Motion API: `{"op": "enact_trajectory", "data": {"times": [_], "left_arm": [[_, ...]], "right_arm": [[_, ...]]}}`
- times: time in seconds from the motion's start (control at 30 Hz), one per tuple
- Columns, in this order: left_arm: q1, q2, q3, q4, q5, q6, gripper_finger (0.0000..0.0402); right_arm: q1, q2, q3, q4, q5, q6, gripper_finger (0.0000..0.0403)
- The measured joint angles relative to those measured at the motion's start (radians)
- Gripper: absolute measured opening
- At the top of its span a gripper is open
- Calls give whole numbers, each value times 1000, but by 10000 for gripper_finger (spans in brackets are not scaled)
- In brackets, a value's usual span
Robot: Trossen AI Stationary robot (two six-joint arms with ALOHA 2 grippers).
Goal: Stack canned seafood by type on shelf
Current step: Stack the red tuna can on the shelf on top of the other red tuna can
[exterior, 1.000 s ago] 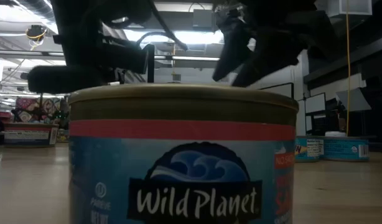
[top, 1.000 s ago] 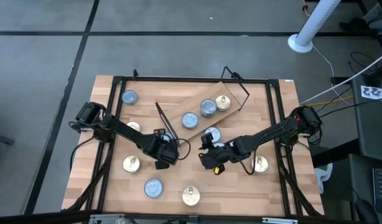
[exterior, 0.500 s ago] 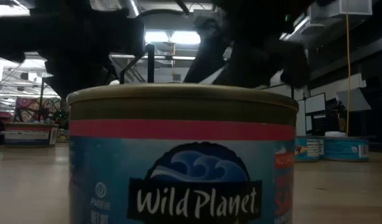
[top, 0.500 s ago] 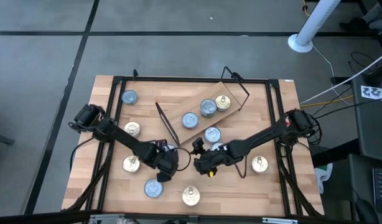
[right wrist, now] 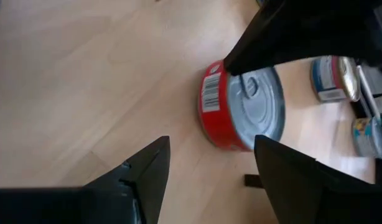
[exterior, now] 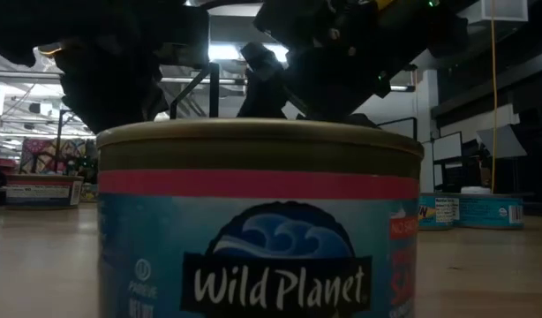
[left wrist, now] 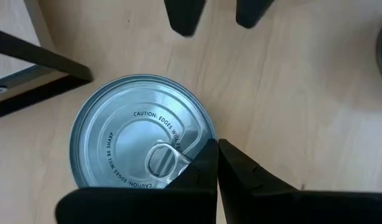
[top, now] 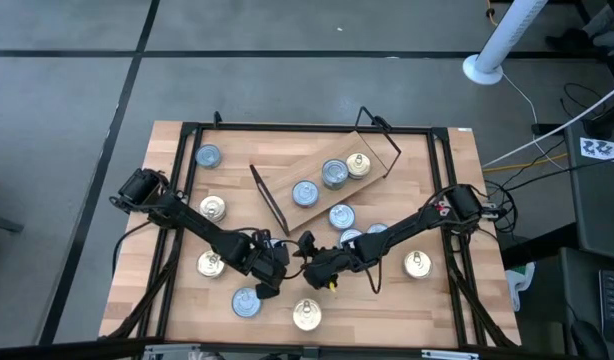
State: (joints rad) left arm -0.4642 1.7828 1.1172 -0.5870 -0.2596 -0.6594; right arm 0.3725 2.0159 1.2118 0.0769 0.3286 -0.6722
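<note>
With its jaws apart, the right gripper (top: 309, 272) should straddle the red-walled, silver-topped round tin (right wrist: 241, 112) squarely, while the left gripper (top: 270, 272), jaws together, hovers over it.

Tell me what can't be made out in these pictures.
- Low view: the Wild Planet tin fills the frame, hiding the table behind it.
- Left wrist view: the silvery-topped tin is partly covered by the left gripper.
- Right wrist view: red-sided tin's label too small to read.

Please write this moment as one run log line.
left gripper: shut, over edge of silver-topped tin | right gripper: open, facing it | shelf: three tins
</note>
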Motion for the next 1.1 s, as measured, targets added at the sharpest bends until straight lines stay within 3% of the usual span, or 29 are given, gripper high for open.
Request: {"op": "enact_trajectory", "data": {"times": [0.53,1.1], "left_arm": [[39,0,0,71,-1,-76,0],[68,-2,1,132,-2,-154,0]], "right_arm": [[0,57,0,120,48,-17,234],[1,58,0,67,152,-2,234]]}}
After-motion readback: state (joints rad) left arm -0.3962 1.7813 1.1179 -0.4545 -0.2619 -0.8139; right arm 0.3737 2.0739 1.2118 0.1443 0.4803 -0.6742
